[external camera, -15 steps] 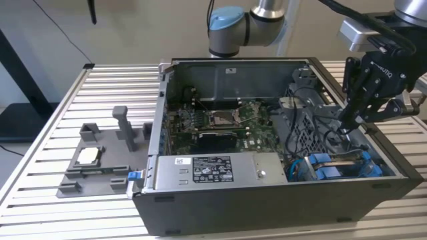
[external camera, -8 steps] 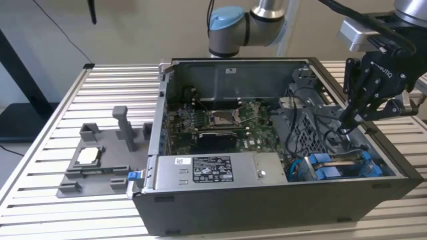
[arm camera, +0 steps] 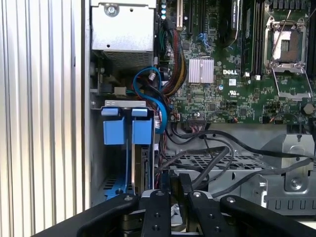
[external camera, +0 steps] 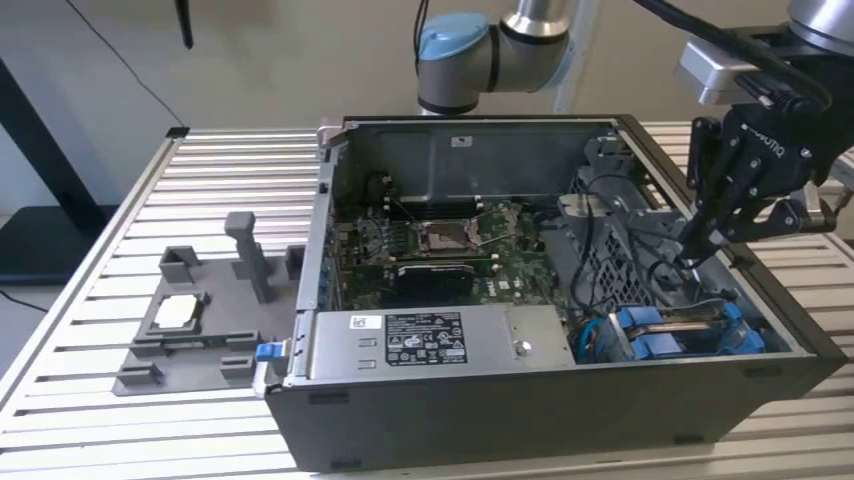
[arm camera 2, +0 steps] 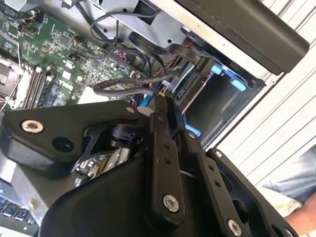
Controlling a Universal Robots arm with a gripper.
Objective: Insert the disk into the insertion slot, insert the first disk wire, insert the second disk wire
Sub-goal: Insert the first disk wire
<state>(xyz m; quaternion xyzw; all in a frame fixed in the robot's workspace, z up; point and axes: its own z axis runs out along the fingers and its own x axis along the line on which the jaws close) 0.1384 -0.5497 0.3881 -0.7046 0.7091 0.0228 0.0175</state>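
My gripper (external camera: 699, 250) hangs inside the open computer case by its wall at the exterior view's right. Its fingers (arm camera: 171, 186) stand close together, shut on the end of a black disk wire (arm camera 2: 129, 85) that trails off toward the motherboard. The insertion slot (external camera: 667, 338) is the grey bay with blue fittings (arm camera: 114, 131) just below and beside the fingertips. The disk (external camera: 685, 318) stands on edge inside that slot, with a thin strip of its side (arm camera: 145, 169) showing between the blue parts. In the second wrist view the slot (arm camera 2: 224, 91) lies right behind the fingertips (arm camera 2: 161, 101).
A grey labelled power-supply box (external camera: 414, 345) fills the case's front. The motherboard (external camera: 441, 245) lies behind it. Loose black cables (arm camera: 217, 148) cross near the bay. A grey fixture (external camera: 200, 320) sits on the slatted table (external camera: 80, 400). A person's sleeve (arm camera 2: 296, 190) is beside the case.
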